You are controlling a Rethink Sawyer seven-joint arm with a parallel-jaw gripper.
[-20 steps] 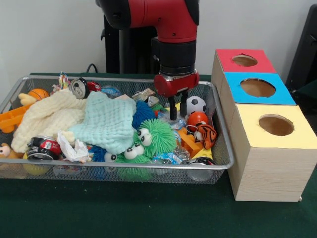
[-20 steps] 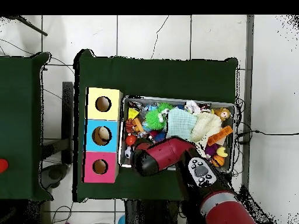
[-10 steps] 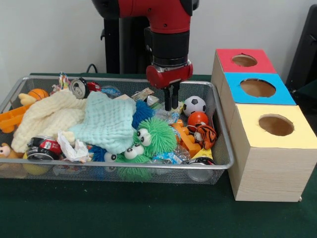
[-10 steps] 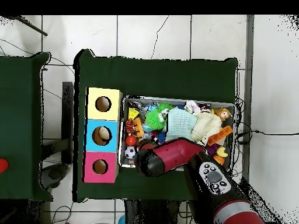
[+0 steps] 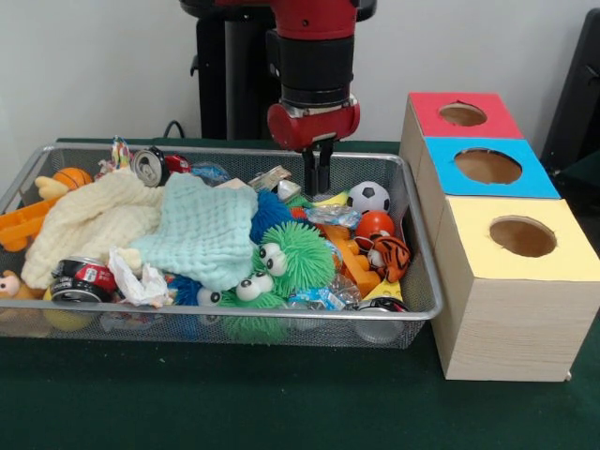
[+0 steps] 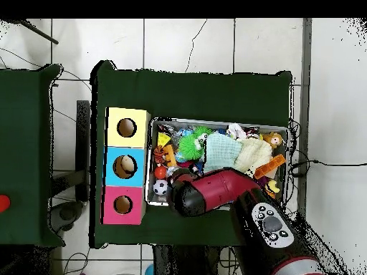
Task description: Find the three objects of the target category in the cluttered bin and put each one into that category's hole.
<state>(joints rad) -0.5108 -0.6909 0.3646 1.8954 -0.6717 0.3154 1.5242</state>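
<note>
The claw [image 5: 320, 178] is hanging over the back of the basket [image 5: 412, 234]. Its two fingers [image 5: 323, 176] are pressed close together and they are holding nothing. It is sitting just above the heap, probably so it does not bump the toys while it looks for what to take.

Just under the claw, bits of wrappers and toys are piling up. A little to the side of it, toward the boxes, a soccer ball [image 5: 368, 197] is lying in the basket's corner, with an orange ball [image 5: 375, 223] and a striped tiger toy [image 5: 391, 255] just beside it. The first two may be among the things to find, as they are both balls. They are lying on top of the heap, easy to reach.

On the other side of the claw, a green fuzzy toy [image 5: 291, 258] and a soft blue cloth [image 5: 208, 230] are covering other toys.

Past the balls, outside the basket, three boxes are standing on the desk [image 5: 281, 403], each with a round hole on top: red [image 5: 463, 114], blue [image 5: 487, 166] and yellow [image 5: 522, 236].
</note>
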